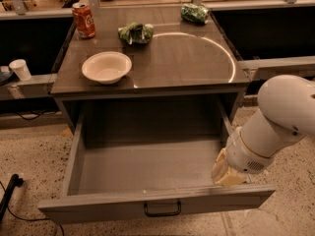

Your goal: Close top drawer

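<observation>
The wide grey box top drawer (98, 208) stood pulled fully out beneath the grey table (197, 68), its closing apparently not yet begun. The beige gripper (225, 172) hung just inside the drawer's right front corner; whether clenched or released could not be told. The next move would probably be a steady push on the front panel toward the cabinet. The white script on the red soda can (83, 20) was unreadable.

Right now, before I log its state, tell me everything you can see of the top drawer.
The top drawer is a wide, deep grey box, metal-looking, pulled far out from under the tabletop toward the camera. Its visible floor is bare. The flat front carries a small black bar handle at centre. The end effector sits inside its right front corner, just behind the front panel; contact cannot be told.
</observation>
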{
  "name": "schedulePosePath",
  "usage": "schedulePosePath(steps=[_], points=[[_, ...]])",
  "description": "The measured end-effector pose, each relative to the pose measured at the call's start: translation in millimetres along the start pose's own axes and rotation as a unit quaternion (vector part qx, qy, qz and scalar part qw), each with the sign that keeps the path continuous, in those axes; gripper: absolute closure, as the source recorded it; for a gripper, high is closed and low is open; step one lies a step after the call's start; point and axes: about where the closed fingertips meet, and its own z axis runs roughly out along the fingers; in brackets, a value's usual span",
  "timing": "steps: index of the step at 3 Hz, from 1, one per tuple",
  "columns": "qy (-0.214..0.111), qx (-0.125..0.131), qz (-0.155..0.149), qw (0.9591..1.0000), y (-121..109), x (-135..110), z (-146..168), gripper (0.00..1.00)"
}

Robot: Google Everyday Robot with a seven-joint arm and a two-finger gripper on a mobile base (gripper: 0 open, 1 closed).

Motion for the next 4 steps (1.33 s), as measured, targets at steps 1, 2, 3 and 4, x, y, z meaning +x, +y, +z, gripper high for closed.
schedulePosePath(steps=[1,2,3,4], points=[[-0.002,-0.011,-0.004,0.9999,12.9,-0.6,-2.0,1.00],[0.005,-0.030,-0.003,0.9995,32.6,4.5,8.1,1.00],[0.006,-0.031,0.001,0.9995,40.4,6.5,19.6,1.00],[0.017,-0.021,0.001,0.9996,47.9,11.2,33.5,1.00]])
